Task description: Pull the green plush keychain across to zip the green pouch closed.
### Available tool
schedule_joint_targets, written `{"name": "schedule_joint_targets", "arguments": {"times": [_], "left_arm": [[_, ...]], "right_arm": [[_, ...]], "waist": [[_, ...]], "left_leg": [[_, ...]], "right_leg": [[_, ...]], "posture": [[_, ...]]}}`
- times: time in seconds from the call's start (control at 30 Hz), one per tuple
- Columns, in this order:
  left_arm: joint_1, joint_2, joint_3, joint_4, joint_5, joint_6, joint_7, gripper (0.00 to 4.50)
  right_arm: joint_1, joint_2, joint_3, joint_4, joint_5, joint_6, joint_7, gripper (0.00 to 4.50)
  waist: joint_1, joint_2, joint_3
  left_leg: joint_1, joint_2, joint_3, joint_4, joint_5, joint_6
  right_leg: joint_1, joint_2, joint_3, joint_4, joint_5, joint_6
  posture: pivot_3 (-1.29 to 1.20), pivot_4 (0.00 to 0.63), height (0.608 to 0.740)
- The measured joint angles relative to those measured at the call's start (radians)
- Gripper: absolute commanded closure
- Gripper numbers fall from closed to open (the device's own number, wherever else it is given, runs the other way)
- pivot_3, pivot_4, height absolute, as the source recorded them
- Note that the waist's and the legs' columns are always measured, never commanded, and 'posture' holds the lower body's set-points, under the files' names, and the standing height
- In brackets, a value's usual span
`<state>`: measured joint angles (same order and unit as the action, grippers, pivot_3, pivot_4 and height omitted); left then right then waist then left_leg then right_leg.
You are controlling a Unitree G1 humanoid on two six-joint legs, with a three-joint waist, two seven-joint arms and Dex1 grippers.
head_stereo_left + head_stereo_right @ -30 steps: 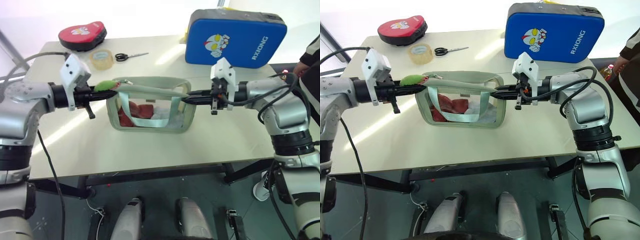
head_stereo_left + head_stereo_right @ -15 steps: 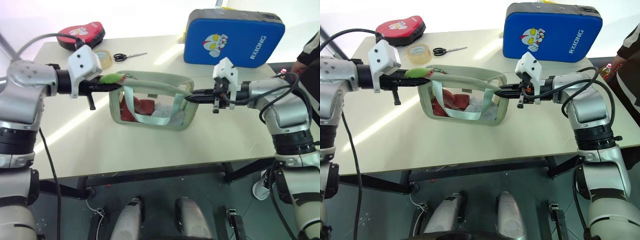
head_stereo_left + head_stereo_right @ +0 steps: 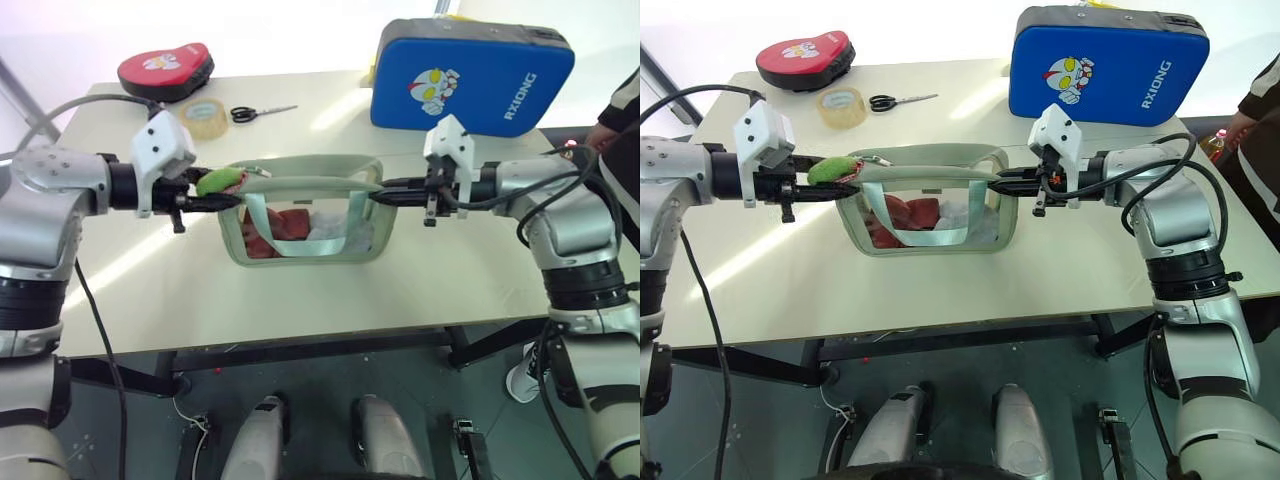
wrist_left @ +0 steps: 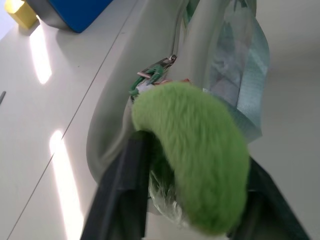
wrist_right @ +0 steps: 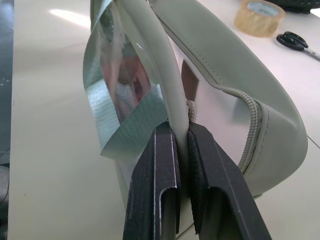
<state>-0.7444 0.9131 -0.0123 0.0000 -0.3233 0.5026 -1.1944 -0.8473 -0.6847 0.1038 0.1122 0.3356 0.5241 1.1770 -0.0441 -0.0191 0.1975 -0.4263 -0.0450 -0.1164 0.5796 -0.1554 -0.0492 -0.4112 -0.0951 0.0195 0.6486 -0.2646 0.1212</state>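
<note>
The green pouch stands mid-table, clear-sided with sage trim and red and white contents. The green plush keychain hangs at its left end, clipped to the zipper pull. My left gripper is level at that end. In the left wrist view its fingers stand wide apart, with the uncompressed plush lying between them. My right gripper is shut on the pale trim at the pouch's right end, and its fingertips pinch that edge.
A big blue cartoon-print case stands at the back right. A red pad, a tape roll and scissors lie at the back left. A person stands at the right edge. The table's front edge is close.
My left gripper's fingers, pinched on the plush before, have spread apart around it. The pouch, tilted half a second ago, sits level again. The right gripper has kept its hold.
</note>
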Motion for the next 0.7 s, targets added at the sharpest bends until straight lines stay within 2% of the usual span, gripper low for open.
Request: {"name": "schedule_joint_targets", "arguments": {"times": [0.33, 0.43, 0.57, 0.7], "left_arm": [[0.005, 0.028, 0.0, 0.007, 0.001, -0.011, 0.004, 1.35], [-0.004, 0.037, 0.0, 0.033, 0.009, -0.02, 0.004, 2.18], [-0.016, 0.045, 0.0, 0.049, 0.006, -0.027, -0.001, 4.31], [-0.049, 0.047, 0.012, 0.051, -0.005, -0.011, -0.002, 4.41]], "right_arm": [[-0.019, 0.001, 0.005, 0.014, -0.012, -0.008, 0.012, 4.5], [-0.022, 0.003, 0.005, 0.019, -0.014, -0.008, 0.012, 4.5], [-0.022, 0.003, 0.005, 0.019, -0.015, -0.009, 0.014, 4.5], [-0.022, 0.003, 0.005, 0.019, -0.016, -0.009, 0.015, 4.5]], "waist": [[0.0, 0.0, 0.0], [0.0, 0.0, 0.0], [0.0, 0.0, 0.0], [0.0, 0.0, 0.0]], "left_leg": [[0.0, 0.0, 0.0, 0.0, 0.0, 0.0], [0.0, 0.0, 0.0, 0.0, 0.0, 0.0], [0.0, 0.0, 0.0, 0.0, 0.0, 0.0], [0.0, 0.0, 0.0, 0.0, 0.0, 0.0]], "right_leg": [[0.0, 0.0, 0.0, 0.0, 0.0, 0.0], [0.0, 0.0, 0.0, 0.0, 0.0, 0.0], [0.0, 0.0, 0.0, 0.0, 0.0, 0.0], [0.0, 0.0, 0.0, 0.0, 0.0, 0.0]], "posture": [[0.0, 0.15, 0.74], [0.0, 0.15, 0.74], [0.0, 0.15, 0.74], [0.0, 0.15, 0.74]]}}
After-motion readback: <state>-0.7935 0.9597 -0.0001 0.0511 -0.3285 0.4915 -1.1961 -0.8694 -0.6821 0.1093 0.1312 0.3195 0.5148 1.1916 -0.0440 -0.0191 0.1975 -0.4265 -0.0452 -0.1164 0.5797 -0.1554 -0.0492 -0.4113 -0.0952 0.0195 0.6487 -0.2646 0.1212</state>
